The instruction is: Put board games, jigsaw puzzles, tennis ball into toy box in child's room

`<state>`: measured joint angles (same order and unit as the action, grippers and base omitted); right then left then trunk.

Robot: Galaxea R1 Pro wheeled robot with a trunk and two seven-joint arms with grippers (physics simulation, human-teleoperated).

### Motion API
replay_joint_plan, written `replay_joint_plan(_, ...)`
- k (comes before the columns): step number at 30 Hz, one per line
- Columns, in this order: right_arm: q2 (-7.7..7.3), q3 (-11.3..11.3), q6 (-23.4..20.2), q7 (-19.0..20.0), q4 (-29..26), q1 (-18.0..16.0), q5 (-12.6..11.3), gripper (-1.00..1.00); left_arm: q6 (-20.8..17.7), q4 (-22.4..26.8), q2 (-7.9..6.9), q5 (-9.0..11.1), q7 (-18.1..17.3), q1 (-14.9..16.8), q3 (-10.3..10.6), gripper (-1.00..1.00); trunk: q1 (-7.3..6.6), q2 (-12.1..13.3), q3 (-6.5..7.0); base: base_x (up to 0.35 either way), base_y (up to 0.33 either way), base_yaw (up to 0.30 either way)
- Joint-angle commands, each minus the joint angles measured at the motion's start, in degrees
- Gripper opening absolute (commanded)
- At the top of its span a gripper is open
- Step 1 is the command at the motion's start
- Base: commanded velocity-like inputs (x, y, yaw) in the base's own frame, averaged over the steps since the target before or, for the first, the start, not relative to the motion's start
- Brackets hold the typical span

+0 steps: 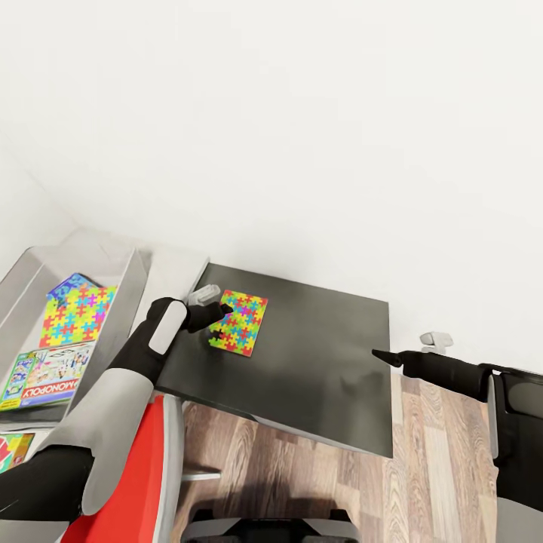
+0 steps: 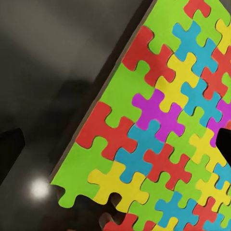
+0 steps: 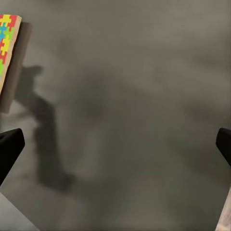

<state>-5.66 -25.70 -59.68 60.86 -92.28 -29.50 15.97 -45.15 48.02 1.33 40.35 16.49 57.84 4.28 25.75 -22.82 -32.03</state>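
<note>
One jigsaw puzzle (image 1: 240, 323) (image 2: 159, 130) lies flat on the dark table top (image 1: 317, 354). My left gripper (image 1: 220, 311) (image 2: 115, 149) hangs low over its near-left edge, open; one fingertip (image 2: 9, 151) is over bare table and the other is over the puzzle. A second jigsaw puzzle (image 1: 75, 313) lies inside the light-grey toy box (image 1: 130, 298) at the left, next to a Monopoly board game (image 1: 51, 381) and over a blue box (image 1: 72, 284). At the table's right edge my right gripper (image 1: 383, 354) (image 3: 115, 144) is open and empty, and its wrist view catches the puzzle's edge (image 3: 9, 48).
A red chair (image 1: 143, 467) stands under my left arm at the table's front. Another colourful box (image 1: 11, 449) shows at the lower left edge. Wood-plank floor (image 1: 430, 467) lies beside the table and a white wall rises behind it.
</note>
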Motion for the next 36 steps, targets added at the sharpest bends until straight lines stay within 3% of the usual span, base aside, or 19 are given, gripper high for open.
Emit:
replay_joint_plan(1, -0.01, -0.06, -0.32, 0.59, -0.06, -0.05, 0.56, 1.0, -0.11, 0.06, -0.01, 0.6, 0.56, 0.02, 0.09, 1.0, 0.03, -0.1, -0.09, 0.0, 0.0, 0.0)
replay_joint_plan(14, -0.05, -0.05, -0.32, 0.58, -0.06, -0.1, 0.56, 1.0, -0.11, 0.06, -0.01, 0.6, 0.56, -0.05, 0.05, 1.0, 0.03, -0.1, -0.16, 0.0, 0.0, -0.072)
replay_joint_plan(36, 0.1, -0.05, -0.32, 0.58, -0.07, -0.11, 0.56, 1.0, -0.06, 0.06, -0.01, 0.6, 0.56, -0.15, 0.03, 1.0, 0.03, -0.1, -0.17, 0.0, 0.0, -0.251)
